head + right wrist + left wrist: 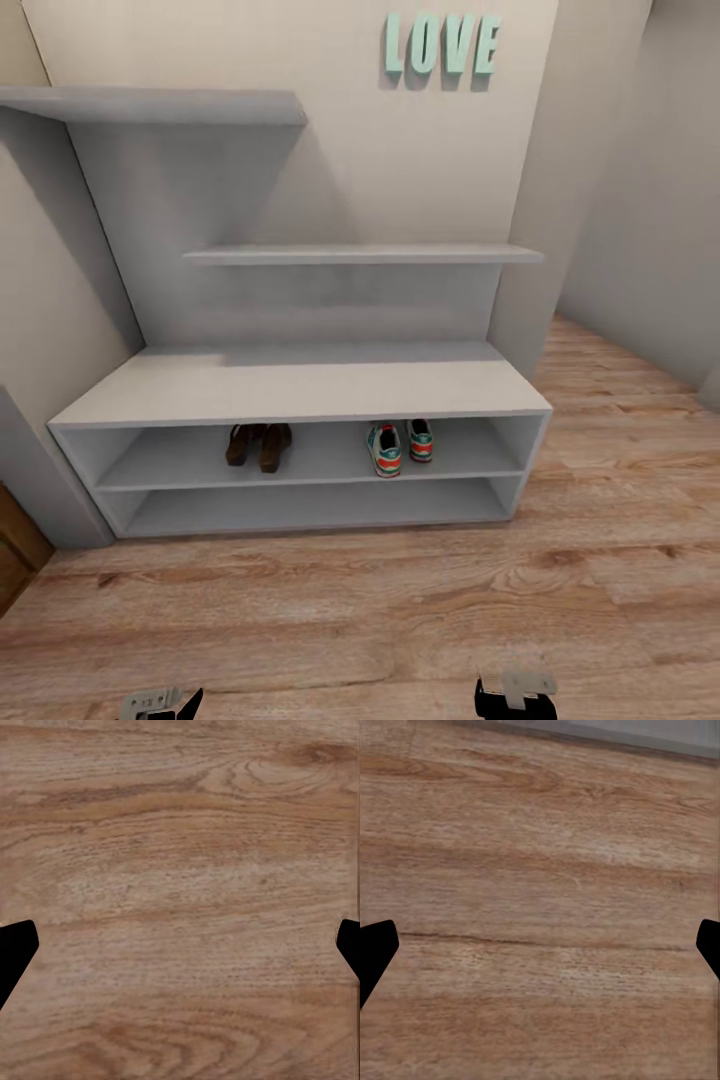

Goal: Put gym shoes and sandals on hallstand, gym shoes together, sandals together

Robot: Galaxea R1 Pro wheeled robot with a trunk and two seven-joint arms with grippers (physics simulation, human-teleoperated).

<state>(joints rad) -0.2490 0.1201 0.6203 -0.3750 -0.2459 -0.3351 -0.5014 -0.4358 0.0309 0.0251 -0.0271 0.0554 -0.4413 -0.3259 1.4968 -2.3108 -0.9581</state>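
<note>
Black jaws, grey metal brackets (520, 684)

Mint letters (441, 45) spelling "LOVE" are hanging on the pale wall (350, 150) near the top of the frame, right of centre. A brown wooden piece (15, 555) is showing at the lower left edge, and a grey wall (650, 200) is running along the right side.

A: What sort of place is this?
B: A home corridor. A pale-grey hallstand (300, 390) holds 2 sandals (258, 444) and 2 gym shoes (399, 446), with mint "LOVE" letters (441, 45) above and wood-plank floor (400, 620) below.
</note>
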